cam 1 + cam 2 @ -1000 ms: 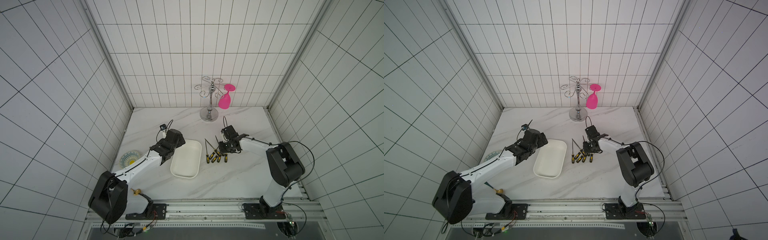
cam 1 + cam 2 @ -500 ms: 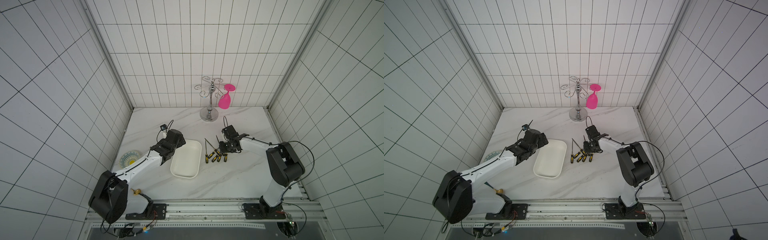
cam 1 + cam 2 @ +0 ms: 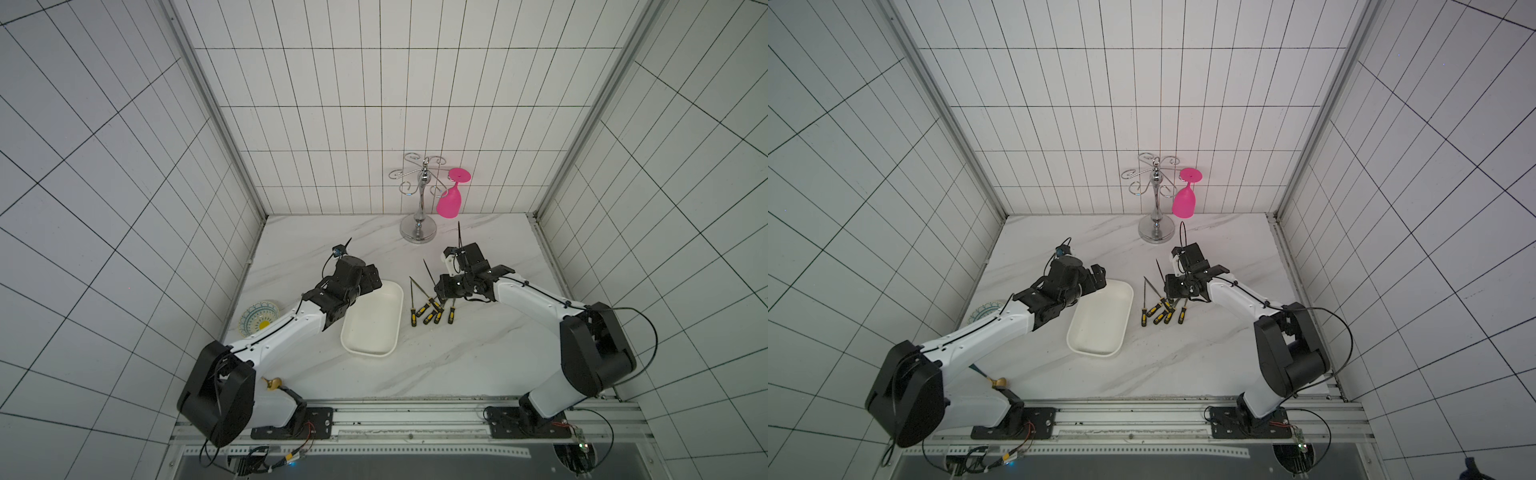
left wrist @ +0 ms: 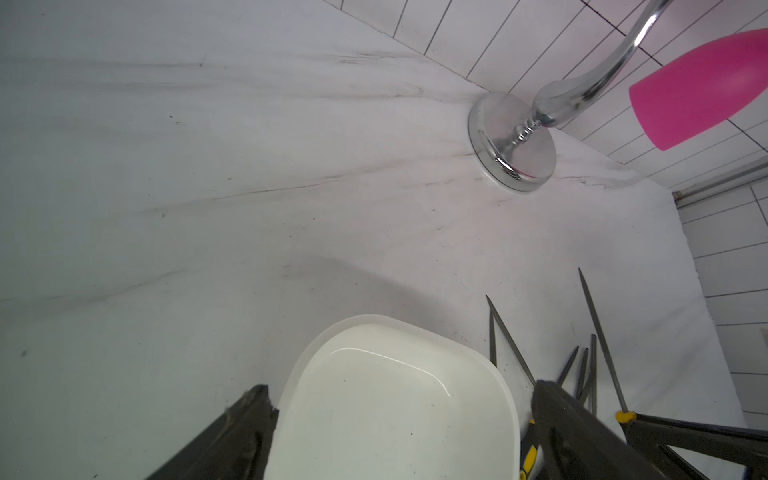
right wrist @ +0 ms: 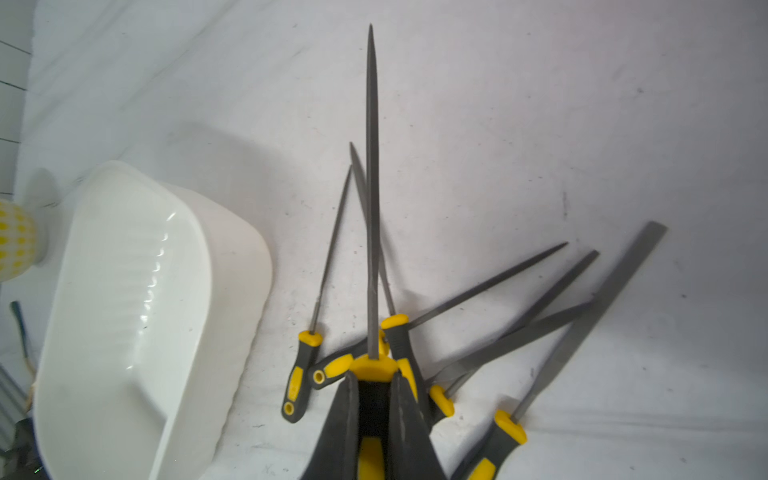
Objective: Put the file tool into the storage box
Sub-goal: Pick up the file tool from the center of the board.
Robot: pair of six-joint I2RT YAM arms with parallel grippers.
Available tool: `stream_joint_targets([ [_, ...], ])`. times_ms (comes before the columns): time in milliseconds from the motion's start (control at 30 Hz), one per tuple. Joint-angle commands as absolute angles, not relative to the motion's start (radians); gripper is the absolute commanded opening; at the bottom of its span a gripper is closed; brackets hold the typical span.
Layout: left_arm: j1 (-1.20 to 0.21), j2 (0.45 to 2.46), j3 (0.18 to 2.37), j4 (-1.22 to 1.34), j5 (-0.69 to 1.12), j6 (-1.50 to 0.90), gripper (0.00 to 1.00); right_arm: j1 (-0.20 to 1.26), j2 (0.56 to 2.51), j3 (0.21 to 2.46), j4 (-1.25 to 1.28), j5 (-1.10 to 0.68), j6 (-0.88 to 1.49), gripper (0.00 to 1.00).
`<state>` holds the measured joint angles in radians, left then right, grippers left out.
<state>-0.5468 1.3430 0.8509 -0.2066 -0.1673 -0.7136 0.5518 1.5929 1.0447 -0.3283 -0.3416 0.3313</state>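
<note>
My right gripper (image 5: pixel 372 384) is shut on the black-and-yellow handle of a file tool (image 5: pixel 372 187), whose grey blade juts straight out past the fingertips, over the other files. In both top views this gripper (image 3: pixel 441 294) (image 3: pixel 1170 293) sits at the far end of the file pile. Several more files (image 3: pixel 428 311) (image 5: pixel 494 280) lie fanned on the marble. The white storage box (image 3: pixel 372 324) (image 3: pixel 1098 324) (image 5: pixel 137 311) lies left of them, with nothing in it. My left gripper (image 4: pixel 401 386) (image 3: pixel 372 281) is open, its fingers straddling the box's far end (image 4: pixel 374 322).
A chrome glass rack (image 3: pixel 419 226) stands at the back wall with a pink glass (image 3: pixel 449 203) hanging upside down. A patterned plate (image 3: pixel 258 319) lies by the left wall. A small gold-tipped tool (image 3: pixel 272 384) rests near the left arm's base.
</note>
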Motion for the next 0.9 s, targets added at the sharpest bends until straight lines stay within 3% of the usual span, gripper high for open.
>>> stream_joint_targets([
  [0, -0.554, 1.37, 0.876, -0.095, -0.017, -0.701, 0.99, 0.575, 1.583, 1.081, -0.306, -0.499, 0.343, 0.0],
  [200, -0.555, 1.424, 0.875, 0.036, 0.131, -0.76, 0.99, 0.626, 1.556, 1.138, -0.3, -0.542, 0.335, 0.0],
  [733, -0.56, 1.555, 0.939, 0.147, 0.218, -0.871, 0.99, 0.684, 1.528, 1.245, -0.295, -0.577, 0.342, 0.0],
  [800, -0.559, 1.574, 0.951, 0.17, 0.242, -0.895, 0.96, 0.686, 1.525, 1.248, -0.297, -0.571, 0.342, 0.0],
  [867, -0.555, 1.584, 0.957, 0.191, 0.271, -0.911, 0.85, 0.686, 1.52, 1.243, -0.296, -0.562, 0.341, 0.0],
])
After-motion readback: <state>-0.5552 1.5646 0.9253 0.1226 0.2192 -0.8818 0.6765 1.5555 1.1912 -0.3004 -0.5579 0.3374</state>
